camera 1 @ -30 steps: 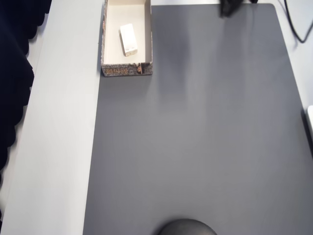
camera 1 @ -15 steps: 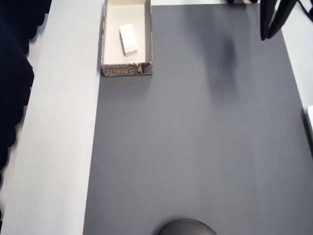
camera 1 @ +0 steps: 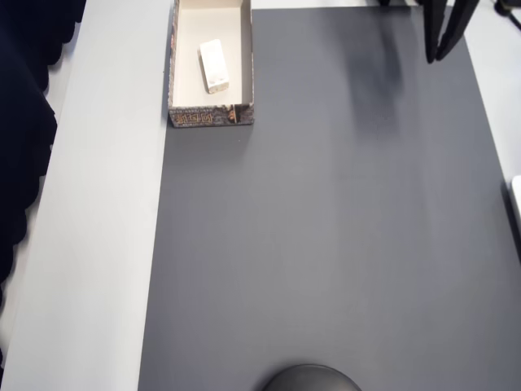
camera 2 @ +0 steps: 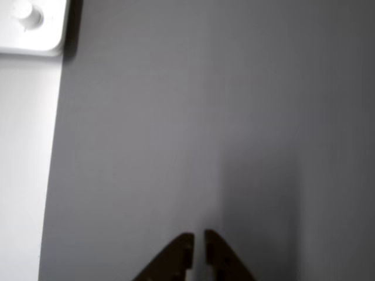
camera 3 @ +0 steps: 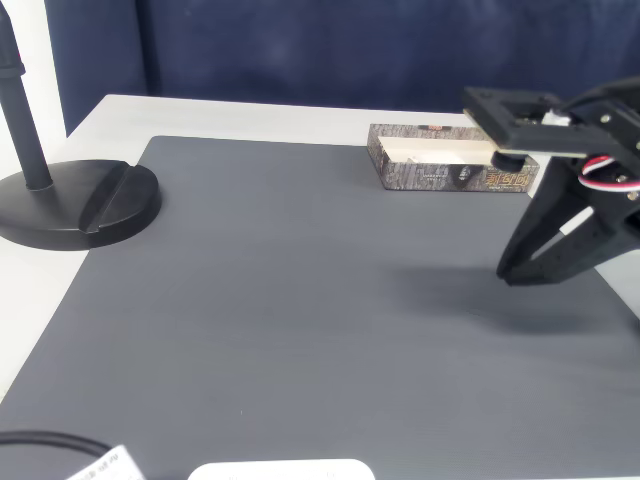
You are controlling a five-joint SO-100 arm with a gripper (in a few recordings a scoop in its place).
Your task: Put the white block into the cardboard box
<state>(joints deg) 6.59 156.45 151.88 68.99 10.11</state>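
The white block (camera 1: 213, 66) lies flat inside the cardboard box (camera 1: 210, 116), which sits at the top left of the overhead view. The fixed view shows the box (camera 3: 440, 172) at the mat's far edge, with its patterned dark side facing me. My gripper (camera 1: 436, 57) hangs over the top right of the mat, far from the box. Its dark fingers meet at the tips with nothing between them, as seen in the wrist view (camera 2: 198, 237) and the fixed view (camera 3: 507, 275). It floats a little above the mat.
A grey mat (camera 1: 326, 244) covers most of the white table. A black stand base (camera 3: 80, 205) sits at the mat's left edge in the fixed view. A white device (camera 2: 29, 26) lies off the mat, and a black cable (camera 1: 488, 41) lies to its left in the fixed view.
The gripper has come in from the top edge and moved right over the mat, and its fingers have drawn closer together. The block and box have not moved.
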